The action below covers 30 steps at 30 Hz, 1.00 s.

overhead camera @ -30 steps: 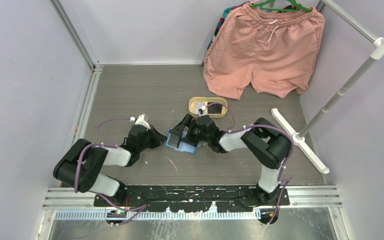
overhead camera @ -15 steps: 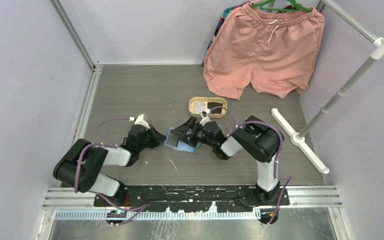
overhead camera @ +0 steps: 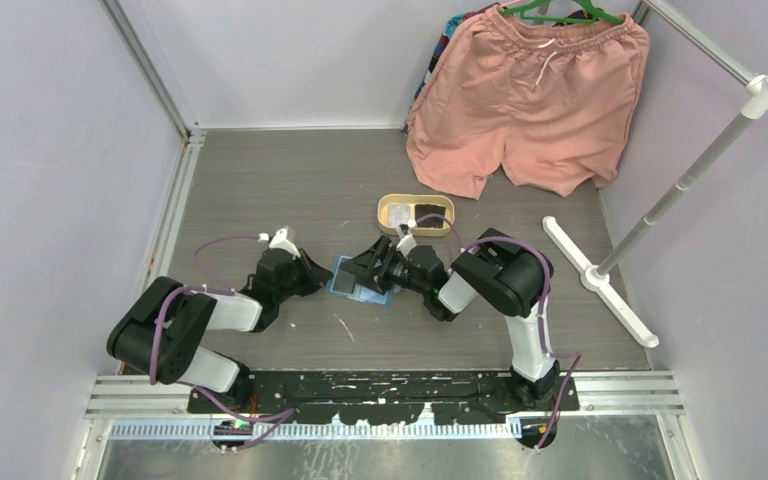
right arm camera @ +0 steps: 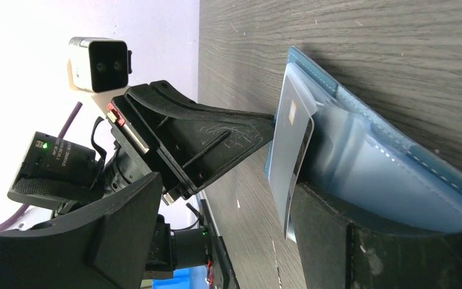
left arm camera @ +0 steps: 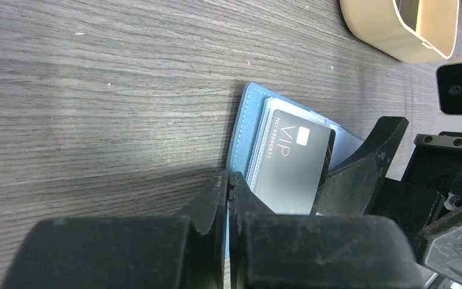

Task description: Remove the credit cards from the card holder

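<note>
Left wrist view: the left gripper [left arm camera: 228, 180], pinched fully closed, rests its tips at the blue edge of the open card holder [left arm camera: 240, 135] on the table [left arm camera: 96, 90]. A dark card [left arm camera: 292, 165] juts from its pocket, between the widely parted jaws of the right gripper [overhead camera: 368, 270].

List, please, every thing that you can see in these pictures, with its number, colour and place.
card holder: 1, teal-blue, open, table centre
credit card: 1 visible, dark, inside holder
tray: 1, tan, behind holder
shorts: 1, pink, back right
hanger: 1, green, holding shorts
rack: 1, white, right side
table: 1, grey wood, under everything
left gripper: 1, black, shut, at holder's edge
right gripper: 1, black, open, at the card
</note>
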Tool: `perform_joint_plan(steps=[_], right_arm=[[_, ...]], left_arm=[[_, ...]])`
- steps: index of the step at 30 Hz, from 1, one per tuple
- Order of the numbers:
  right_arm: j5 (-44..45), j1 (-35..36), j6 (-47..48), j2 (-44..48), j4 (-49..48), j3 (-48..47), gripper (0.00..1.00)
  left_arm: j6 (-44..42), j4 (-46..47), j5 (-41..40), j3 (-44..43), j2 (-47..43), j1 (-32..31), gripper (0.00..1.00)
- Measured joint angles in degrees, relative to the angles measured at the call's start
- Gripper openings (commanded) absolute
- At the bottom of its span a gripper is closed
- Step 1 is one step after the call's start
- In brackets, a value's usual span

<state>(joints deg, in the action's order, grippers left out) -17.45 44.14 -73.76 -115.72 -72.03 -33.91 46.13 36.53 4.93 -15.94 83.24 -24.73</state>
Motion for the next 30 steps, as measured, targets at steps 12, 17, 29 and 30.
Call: perform_joint_plan(steps=[12,17,29,30], right_arm=[[-1.05,-0.02,0.04,-0.26,2.95,-1.81,0.77],[-0.42,-0.17,0.59,2.89,4.66,1.03,0.77],[0.44,-1.46,1.16,6.6,5.66,4.81,0.53],[0.44,-1.55,1.14,6.6,5.66,5.01,0.49]], left_arm=[[-0.07,0.07,-0.33,0.0,0.07,0.0,0.0],[-0.07,0.15,-0.22,-0.02,0.15,0.0,0.0],[-0.07,0.2,0.04,-0.24,0.44,0.0,0.0],[-0.07,0.17,0.07,-0.24,0.44,0.0,0.0]])
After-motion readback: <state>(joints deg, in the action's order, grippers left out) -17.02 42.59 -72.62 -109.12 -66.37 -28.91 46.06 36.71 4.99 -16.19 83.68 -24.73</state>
